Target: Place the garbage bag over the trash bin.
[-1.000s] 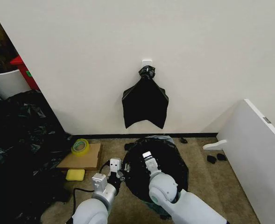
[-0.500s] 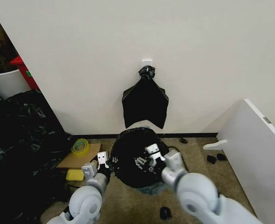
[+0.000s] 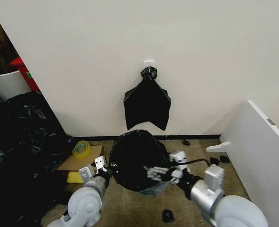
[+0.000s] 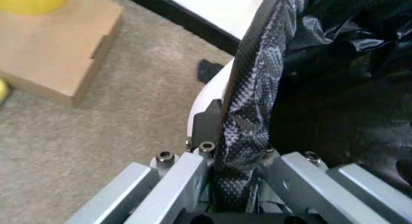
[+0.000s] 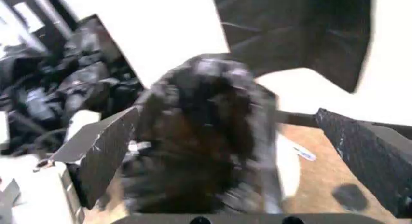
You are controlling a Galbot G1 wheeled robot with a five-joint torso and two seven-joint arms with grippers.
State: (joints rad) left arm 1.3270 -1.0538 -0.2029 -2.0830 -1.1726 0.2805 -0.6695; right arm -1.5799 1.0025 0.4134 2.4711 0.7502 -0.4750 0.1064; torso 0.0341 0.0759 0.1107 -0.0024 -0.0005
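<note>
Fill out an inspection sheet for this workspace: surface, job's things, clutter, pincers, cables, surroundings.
Surface: beige carpet floor, scattered with small black scraps.
Job's things: garbage bag bulges over the trash bin; a strip of the bin's white side shows under the plastic in the left wrist view.
Clutter: yellow tape roll on a flat cardboard box, yellow sponge beside it.
Pincers: left pincer shut on the bag's edge at the bin's left side; right pincer open, at the bag's right side.
Cables: black cable on the right arm.
Surroundings: black bag bundle hanging on a white wall hook; black plastic heap on the left; white panel on the right.
</note>
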